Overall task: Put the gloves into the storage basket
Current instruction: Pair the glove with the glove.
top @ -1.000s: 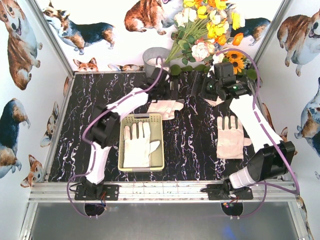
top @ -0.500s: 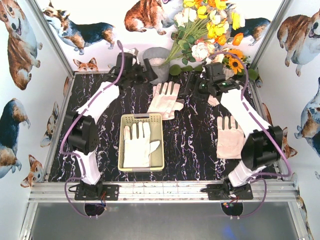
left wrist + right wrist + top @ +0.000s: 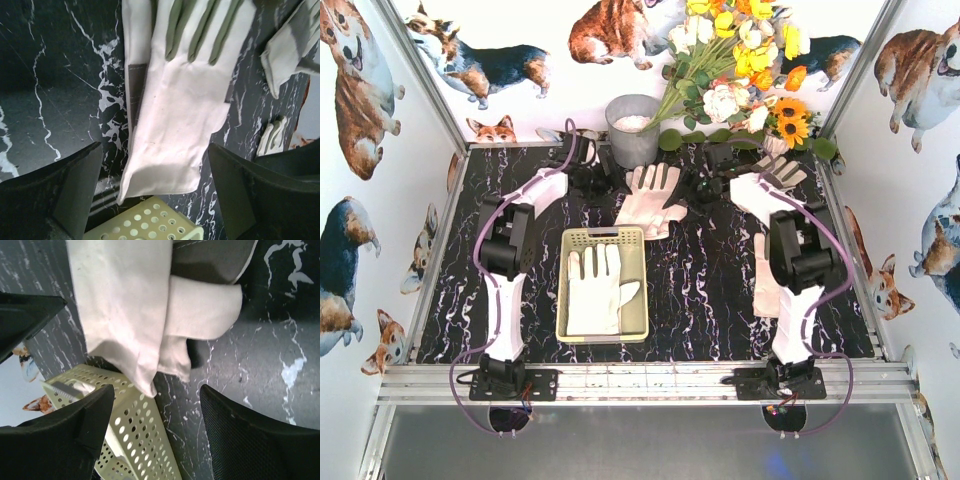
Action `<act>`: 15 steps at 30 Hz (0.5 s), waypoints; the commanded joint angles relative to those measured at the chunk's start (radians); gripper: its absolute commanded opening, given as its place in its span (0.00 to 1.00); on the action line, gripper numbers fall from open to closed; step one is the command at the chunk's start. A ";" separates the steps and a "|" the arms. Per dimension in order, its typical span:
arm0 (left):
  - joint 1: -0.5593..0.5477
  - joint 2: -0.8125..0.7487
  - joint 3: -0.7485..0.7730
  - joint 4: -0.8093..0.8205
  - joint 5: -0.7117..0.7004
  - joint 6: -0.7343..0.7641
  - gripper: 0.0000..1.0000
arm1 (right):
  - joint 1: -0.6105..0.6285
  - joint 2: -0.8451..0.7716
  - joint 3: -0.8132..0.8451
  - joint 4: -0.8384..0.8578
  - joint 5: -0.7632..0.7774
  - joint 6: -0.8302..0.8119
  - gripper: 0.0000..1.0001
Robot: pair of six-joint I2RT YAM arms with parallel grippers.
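A cream-white glove lies flat at the back middle of the table, its cuff just over the far end of the storage basket. A second glove lies inside the basket. My left gripper is open and empty just left of the flat glove. My right gripper is open and empty just right of it. The left wrist view shows this glove and the basket's corner between my open fingers. The right wrist view shows the glove and the basket.
A third glove lies at the right, partly under my right arm. Another glove lies at the back right by the flowers. A grey metal bucket stands at the back middle.
My left gripper lifted away to the back left, then came down left of the flat glove. My right gripper moved left and down, close to the glove's right side.
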 commanded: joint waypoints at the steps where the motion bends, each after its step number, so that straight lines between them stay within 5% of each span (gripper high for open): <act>1: 0.009 0.041 0.055 -0.015 0.075 -0.002 0.73 | 0.003 0.066 0.095 0.077 -0.041 0.050 0.70; 15: 0.017 0.129 0.084 -0.017 0.117 0.001 0.46 | 0.003 0.249 0.256 0.065 -0.050 0.070 0.48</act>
